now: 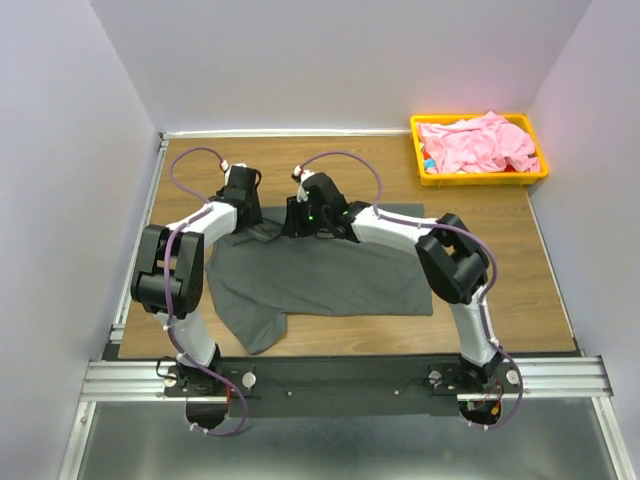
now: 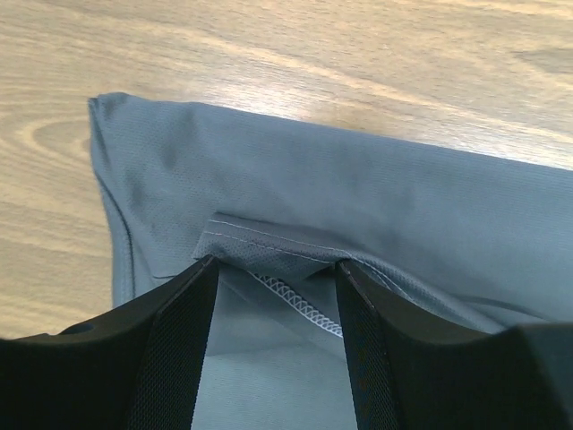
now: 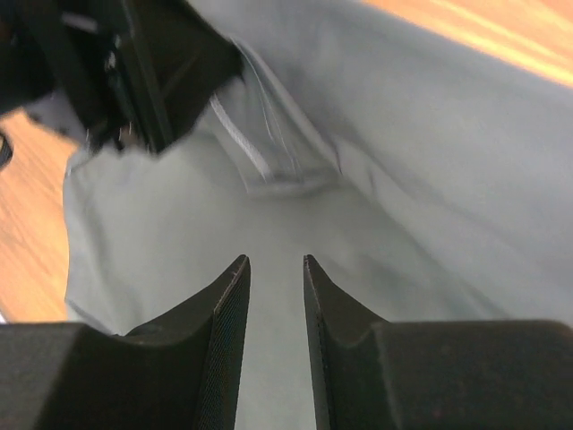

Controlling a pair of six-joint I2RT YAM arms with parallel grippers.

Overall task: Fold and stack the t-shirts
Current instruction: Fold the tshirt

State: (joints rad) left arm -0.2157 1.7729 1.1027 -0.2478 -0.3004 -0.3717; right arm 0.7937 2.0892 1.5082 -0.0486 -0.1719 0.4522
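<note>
A dark charcoal grey t-shirt (image 1: 330, 275) lies spread on the wooden table, one sleeve trailing toward the near edge. Both grippers are at its far left part. My left gripper (image 1: 262, 232) (image 2: 277, 269) is open, and its fingers straddle a stitched hem fold of the grey cloth (image 2: 358, 197) without pinching it. My right gripper (image 1: 290, 224) (image 3: 274, 262) hovers just above the grey cloth (image 3: 403, 161), open by a narrow gap with nothing between the pads. The left gripper (image 3: 134, 72) shows close ahead in the right wrist view. A light pink t-shirt (image 1: 478, 143) lies crumpled in the tray.
A yellow plastic tray (image 1: 480, 180) stands at the back right corner of the table. White walls close in the table on the left, back and right. Bare wood (image 1: 500, 240) shows to the right of the grey shirt. The two arms reach close together over the shirt.
</note>
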